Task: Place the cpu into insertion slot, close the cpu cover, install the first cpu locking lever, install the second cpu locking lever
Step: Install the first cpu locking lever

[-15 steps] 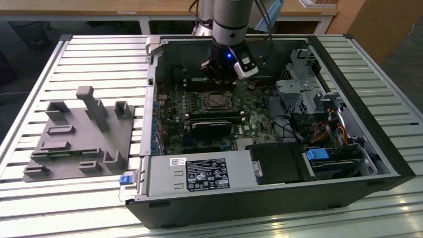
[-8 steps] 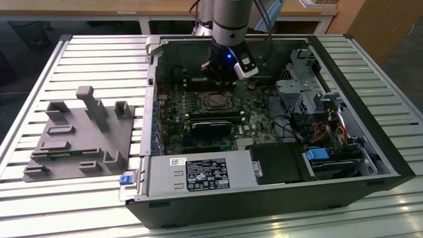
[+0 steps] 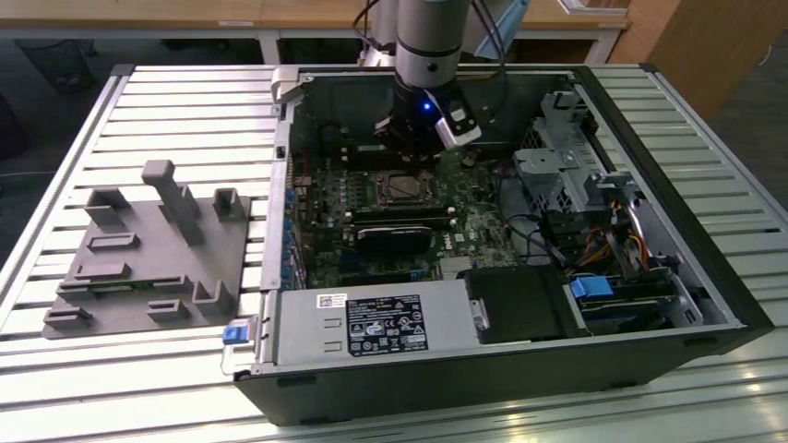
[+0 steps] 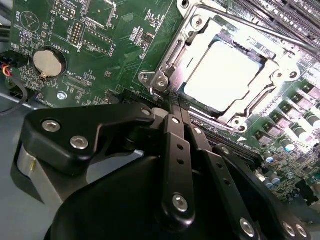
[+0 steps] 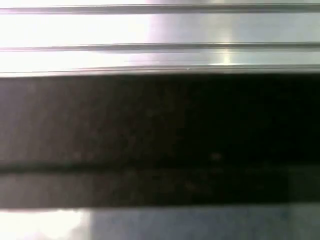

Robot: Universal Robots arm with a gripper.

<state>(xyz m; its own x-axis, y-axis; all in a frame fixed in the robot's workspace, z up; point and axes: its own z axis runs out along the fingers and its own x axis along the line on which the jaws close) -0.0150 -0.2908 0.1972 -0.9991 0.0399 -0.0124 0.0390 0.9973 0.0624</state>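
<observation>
Inside the open computer case, which lies on its side on the slatted metal surface, the claw hangs just above the green circuit board, near one edge of the insertion slot. In the second wrist view its two black fingers are pressed together with no gap, and nothing is held between them; the tips point at the near edge of the socket.

The cpu already sits in the slot, its pale metal top shining through the window of the cpu cover. The cover seems to lie flat around the chip, so the placing step looks done and the closing step looks done or nearly so. A thin locking lever runs along the far side of the frame; whether it is hooked cannot be told.

Room for moving is small. A black heatsink block stands close on one side of the socket, the long memory slots on another, and the case wall is behind the arm. A grey holder tray rests well apart, outside the case at the exterior view's left.
</observation>
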